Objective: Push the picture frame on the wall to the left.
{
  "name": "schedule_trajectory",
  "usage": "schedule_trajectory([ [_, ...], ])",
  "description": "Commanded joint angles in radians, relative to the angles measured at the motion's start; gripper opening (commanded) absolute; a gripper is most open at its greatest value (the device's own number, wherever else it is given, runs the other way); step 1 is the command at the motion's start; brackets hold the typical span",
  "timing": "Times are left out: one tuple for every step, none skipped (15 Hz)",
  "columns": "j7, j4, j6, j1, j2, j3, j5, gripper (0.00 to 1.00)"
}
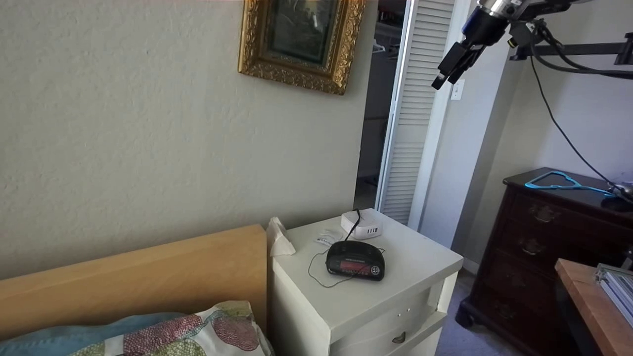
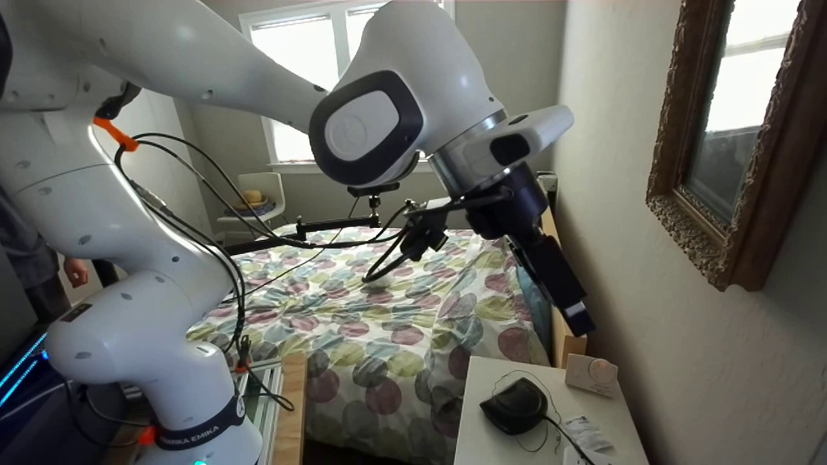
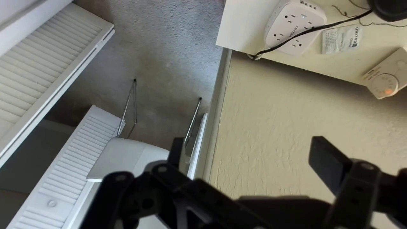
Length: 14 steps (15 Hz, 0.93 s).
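Observation:
The picture frame [image 1: 291, 76] is ornate gold around a dark painting and hangs on the pale beige wall [image 1: 148, 128]. Its top is cut off, and its lower edge slopes down to the right in that view. It also shows at a steep angle in an exterior view [image 2: 691, 226]. My gripper [image 1: 445, 82] is left of the frame there, apart from it. In an exterior view my gripper [image 2: 578, 316] hangs lower than the frame, with a gap to it. In the wrist view my gripper [image 3: 251, 152] has fingers wide apart with nothing between; the frame is out of that view.
A white nightstand [image 1: 306, 282] below the frame bears a black alarm clock [image 1: 355, 260] and a white power adapter [image 1: 362, 225]. A louvred door [image 1: 418, 99] stands by the closet opening right of the frame. A wooden headboard [image 1: 148, 272] and bed [image 2: 362, 310] adjoin the nightstand.

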Motion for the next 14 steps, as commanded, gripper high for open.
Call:
schedule_trajectory([
  [0.022, 0.003, -0.006, 0.052, 0.001, -0.051, -0.033, 1.00],
  [0.022, 0.003, -0.006, 0.052, 0.001, -0.052, -0.033, 1.00],
  [0.022, 0.003, -0.006, 0.052, 0.001, -0.053, -0.033, 1.00],
  [0.045, 0.030, -0.019, 0.032, 0.032, -0.036, -0.068, 1.00],
  [0.037, 0.046, -0.032, 0.036, 0.057, -0.038, -0.077, 1.00],
  [0.032, 0.060, -0.033, 0.043, 0.085, -0.047, -0.088, 1.00],
  [0.013, 0.073, -0.039, 0.057, 0.115, -0.060, -0.088, 1.00],
  [-0.002, 0.086, -0.046, 0.071, 0.140, -0.073, -0.084, 1.00],
  [-0.021, 0.099, -0.054, 0.088, 0.170, -0.088, -0.074, 1.00],
  [-0.038, 0.117, -0.067, 0.104, 0.206, -0.103, -0.064, 1.00],
  [-0.053, 0.133, -0.083, 0.118, 0.237, -0.115, -0.058, 1.00],
  [-0.072, 0.147, -0.098, 0.131, 0.263, -0.128, -0.053, 1.00],
  [-0.087, 0.161, -0.108, 0.143, 0.291, -0.139, -0.049, 1.00],
  [-0.100, 0.173, -0.121, 0.152, 0.312, -0.148, -0.049, 1.00],
])
